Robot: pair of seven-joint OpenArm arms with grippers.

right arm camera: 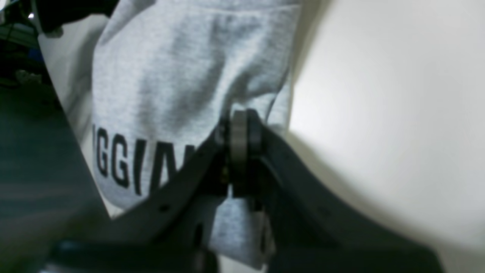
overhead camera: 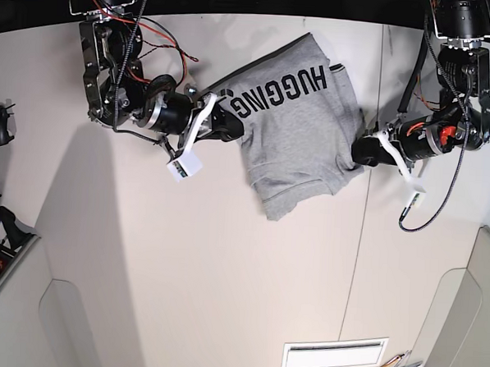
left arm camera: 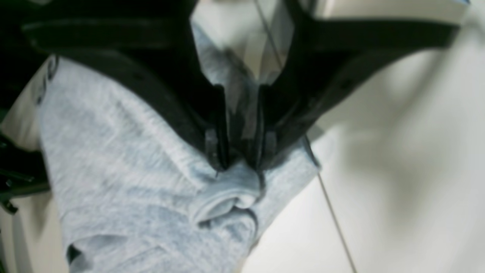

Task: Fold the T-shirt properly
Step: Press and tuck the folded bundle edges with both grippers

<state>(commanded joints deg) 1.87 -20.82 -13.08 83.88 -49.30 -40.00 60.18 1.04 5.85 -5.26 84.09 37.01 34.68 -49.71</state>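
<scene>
You see the T-shirt [overhead camera: 301,141] as soft, matt, heathered cloth, lightly creased; the counter [overhead camera: 216,272] smooth, pale, with a faint sheen in the right wrist view.

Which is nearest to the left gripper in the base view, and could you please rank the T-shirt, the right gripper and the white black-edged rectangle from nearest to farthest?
From the left gripper:
1. T-shirt, right beside it, towards the view's left.
2. Right gripper, across the shirt, at its left edge in the view.
3. White black-edged rectangle, near the view's bottom edge.
</scene>
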